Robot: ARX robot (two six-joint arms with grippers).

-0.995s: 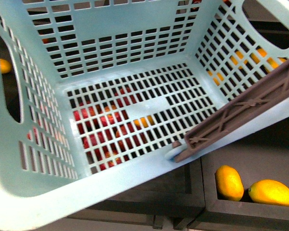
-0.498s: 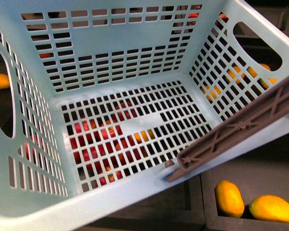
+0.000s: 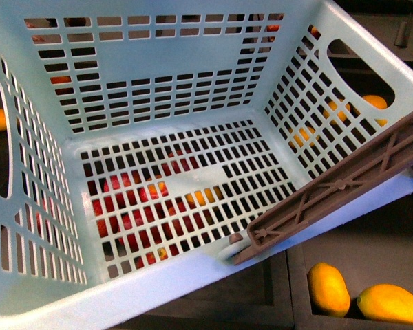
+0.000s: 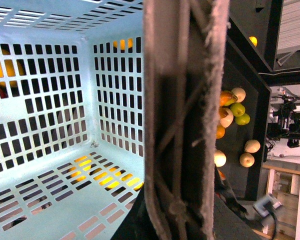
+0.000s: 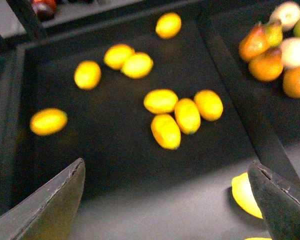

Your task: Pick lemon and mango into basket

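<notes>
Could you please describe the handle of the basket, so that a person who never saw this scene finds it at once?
The pale turquoise basket fills most of the front view. Across its near right rim a long handle lies slanted. It is the only brown-grey part, ribbed with crosses, while the walls around it are turquoise and slotted.

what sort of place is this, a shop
Probably a grocery produce display, perhaps mocked up: a pale turquoise slotted plastic shopping basket, and black divided trays with yellow oval fruits sorted apart from orange and pale fruits.
</notes>
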